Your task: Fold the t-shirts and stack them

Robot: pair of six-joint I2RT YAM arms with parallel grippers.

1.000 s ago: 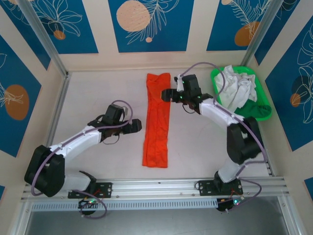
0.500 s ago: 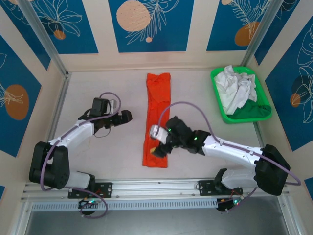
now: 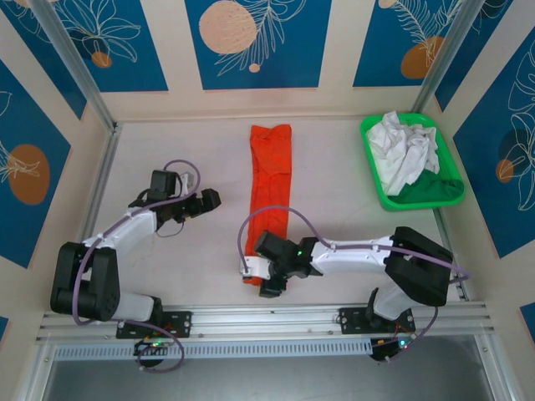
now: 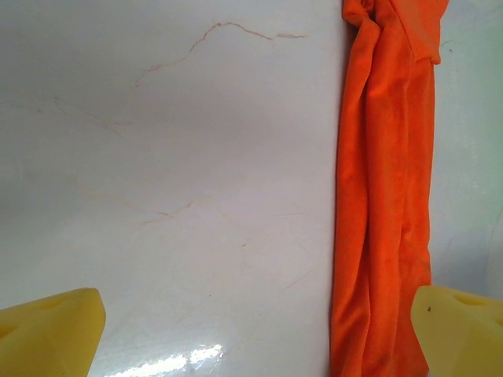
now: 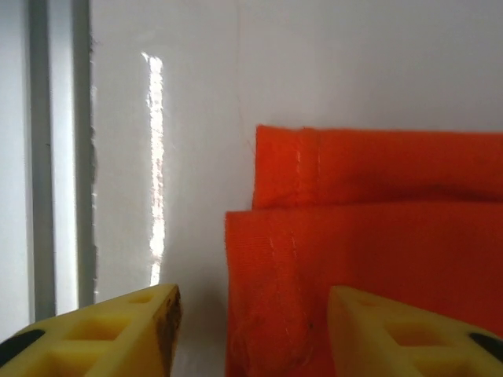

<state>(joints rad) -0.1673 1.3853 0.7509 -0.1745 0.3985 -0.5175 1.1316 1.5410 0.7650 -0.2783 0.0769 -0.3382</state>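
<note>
Fig.: top view w/ both wrist views. We see the orange-red t-shirt folded lengthwise into a narrow strip at the centre of the table, running 12 to 6 o'clock. The white t-shirt lies crumpled in the green tray at approx. 2 o'clock, well apart from the strip. The right gripper sits at the strip's 6 o'clock end, near the metal rail. In its wrist view the yellow fingertips stand spread w/ nothing clamped between them, and the shirt's stitched hem corner lies just ahead, two layers showing. We cannot tell whether these fingers touch the cloth. The left gripper hovers at 9 o'clock of the strip, apart from it, pointing toward 3 o'clock. Its yellow fingertips are likewise wide apart and empty, w/ the strip running along the right side of that view.
</note>
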